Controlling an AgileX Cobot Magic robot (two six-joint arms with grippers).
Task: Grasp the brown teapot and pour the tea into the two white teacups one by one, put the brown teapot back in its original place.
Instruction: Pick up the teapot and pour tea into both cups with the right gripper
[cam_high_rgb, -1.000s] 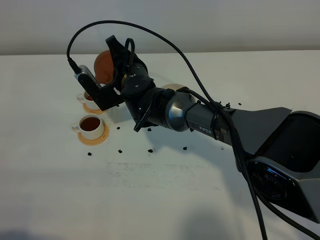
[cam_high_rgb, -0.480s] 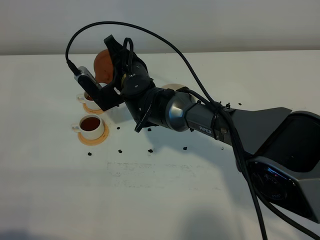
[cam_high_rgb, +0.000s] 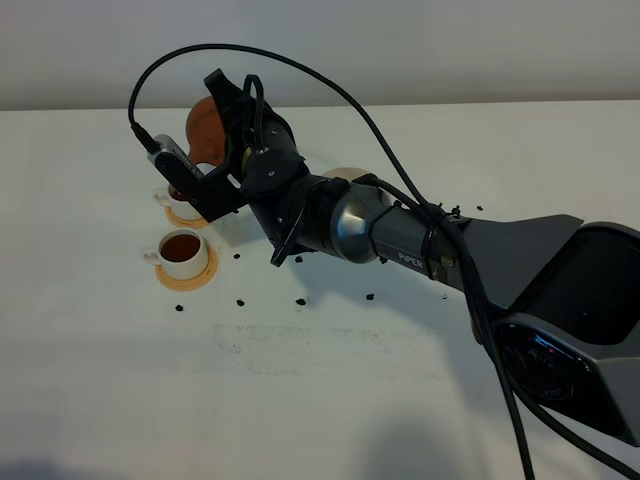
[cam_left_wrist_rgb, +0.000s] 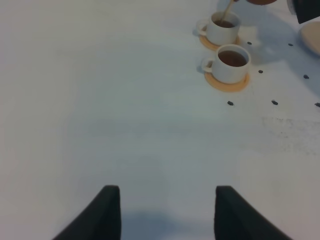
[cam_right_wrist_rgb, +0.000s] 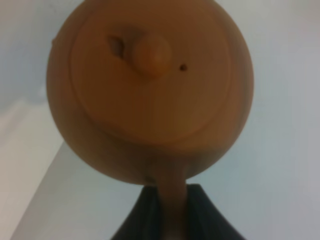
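Note:
My right gripper (cam_high_rgb: 228, 128) reaches across to the left and is shut on the loop handle of the brown teapot (cam_high_rgb: 203, 124). It holds the teapot tilted above the far white teacup (cam_high_rgb: 174, 193). In the right wrist view the teapot (cam_right_wrist_rgb: 150, 90) fills the frame, its handle between my fingers (cam_right_wrist_rgb: 134, 220). In the left wrist view a thin stream of tea (cam_left_wrist_rgb: 227, 9) falls into the far cup (cam_left_wrist_rgb: 222, 28). The near teacup (cam_high_rgb: 181, 252) holds dark tea; it also shows in the left wrist view (cam_left_wrist_rgb: 231, 62). The pale beige coaster (cam_high_rgb: 345, 174) is partly hidden behind the arm. My left gripper (cam_left_wrist_rgb: 167, 212) is open and empty above bare table.
Each cup stands on a small orange-tan coaster (cam_high_rgb: 188, 278). Small black specks (cam_high_rgb: 240, 301) lie scattered on the white table (cam_high_rgb: 330, 390) in front of the cups and arm. A black cable (cam_high_rgb: 330, 80) loops above the right arm.
The teapot has shifted slightly left and up in my right gripper, still tilted over the far cup. The cups have not moved.

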